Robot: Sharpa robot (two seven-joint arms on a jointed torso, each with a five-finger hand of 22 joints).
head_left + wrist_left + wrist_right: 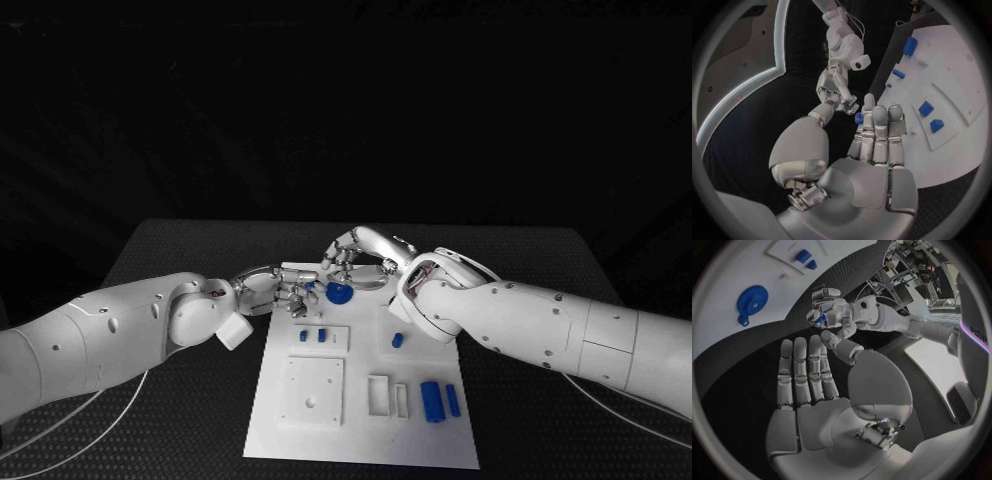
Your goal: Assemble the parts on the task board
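The white task board (361, 435) lies in the middle of the black table. At its far end my left hand (281, 291) pinches a small blue part (859, 118) at its fingertips; the same small blue part (820, 319) shows among that hand's fingers in the right wrist view. My right hand (368, 256) hovers just beyond it, fingers straight and apart, holding nothing, its fingertips (845, 102) close to the part. A round blue toothed disc (338, 294) with a small tab lies on the board beneath both hands, also seen as the disc (752, 300).
Other blue parts lie on the board: two small ones (313, 336), one block (398, 340), and two long bars (440, 400) near the front right. A raised white square (313, 392) and a slot (378, 392) sit nearer me. Black table surrounds the board.
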